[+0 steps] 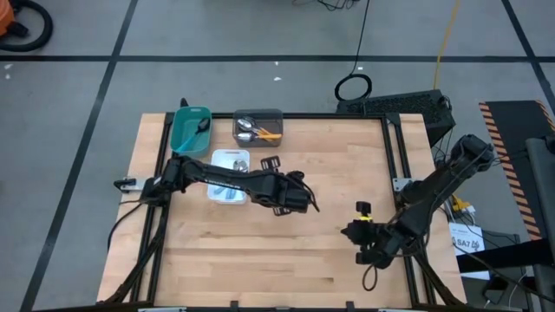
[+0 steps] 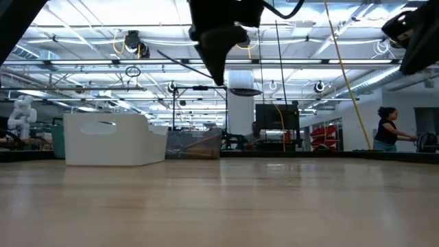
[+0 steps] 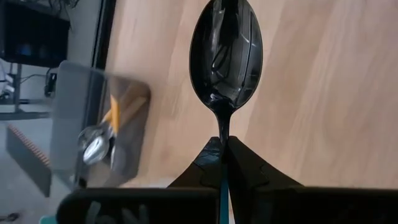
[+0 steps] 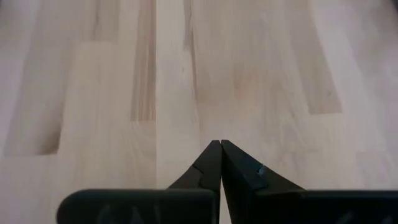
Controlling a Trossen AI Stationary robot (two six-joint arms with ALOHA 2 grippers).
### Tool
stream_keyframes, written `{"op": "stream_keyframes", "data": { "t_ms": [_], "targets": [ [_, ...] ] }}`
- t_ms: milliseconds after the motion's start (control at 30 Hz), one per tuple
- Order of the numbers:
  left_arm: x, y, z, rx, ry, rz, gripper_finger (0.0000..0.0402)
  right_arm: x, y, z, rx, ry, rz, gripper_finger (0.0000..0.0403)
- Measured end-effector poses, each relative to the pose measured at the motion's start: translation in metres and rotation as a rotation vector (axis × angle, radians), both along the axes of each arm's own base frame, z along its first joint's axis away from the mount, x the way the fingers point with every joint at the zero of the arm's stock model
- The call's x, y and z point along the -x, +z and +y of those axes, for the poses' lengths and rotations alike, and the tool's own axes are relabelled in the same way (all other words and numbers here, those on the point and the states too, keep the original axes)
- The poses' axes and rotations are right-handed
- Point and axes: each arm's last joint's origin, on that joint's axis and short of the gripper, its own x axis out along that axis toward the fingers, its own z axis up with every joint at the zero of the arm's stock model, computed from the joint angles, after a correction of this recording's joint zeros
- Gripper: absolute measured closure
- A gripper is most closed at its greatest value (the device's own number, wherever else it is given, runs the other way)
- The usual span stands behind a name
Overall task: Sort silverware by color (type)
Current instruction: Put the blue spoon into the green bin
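Note:
My left gripper (image 1: 305,202) hangs above the middle of the table, shut on a spoon with a shiny black bowl (image 3: 227,53) and a light-blue handle. The grey tray (image 1: 257,126) at the far edge holds silver spoons with orange handles (image 3: 102,137). Beside it stands the teal tray (image 1: 191,128) with dark spoons in it. The white tray (image 1: 230,173) sits partly under the left arm, its contents mostly hidden. My right gripper (image 4: 221,144) is shut with nothing in it, above bare wood near the table's right side (image 1: 354,232). My left gripper pinches the spoon between its two fingertips at the thin neck just behind the bowl (image 3: 222,132). The fingers lie across the spoon, and the light-blue handle (image 3: 222,193) runs back between them. The bowl sticks out past the fingertips, slanting down, lifted clear of the table.
The three trays cluster at the table's far left. A black frame rail (image 1: 395,147) runs along the right side of the wood, with a keyboard (image 1: 408,106) beyond the far edge. Bare wood fills the near half of the table (image 1: 260,260).

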Motion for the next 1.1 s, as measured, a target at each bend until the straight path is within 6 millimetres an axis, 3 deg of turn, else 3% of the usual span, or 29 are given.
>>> {"op": "stream_keyframes", "data": {
  "t_ms": [200, 467, 833, 1000, 1100],
  "targets": [
    [0.015, 0.011, -0.002, -0.010, 0.014, 0.078, 0.0396, 0.013, 0.011, 0.005, -0.002, 0.022, -0.085, 0.0399],
    [0.053, 0.064, -0.005, -0.037, 0.036, 0.006, 0.0396, 0.021, 0.014, 0.012, 0.005, 0.059, -0.118, 0.0399],
    [0.138, 0.163, 0.001, -0.093, 0.069, -0.331, 0.0396, 0.020, 0.015, 0.014, -0.013, 0.061, -0.136, 0.0399],
    [0.174, 0.191, 0.004, -0.133, 0.106, -0.476, 0.0396, 0.020, 0.015, 0.014, -0.008, 0.066, -0.139, 0.0399],
    [0.190, 0.197, 0.004, -0.162, 0.124, -0.530, 0.0396, 0.020, 0.015, 0.014, -0.003, 0.073, -0.139, 0.0399]
  ]
}}
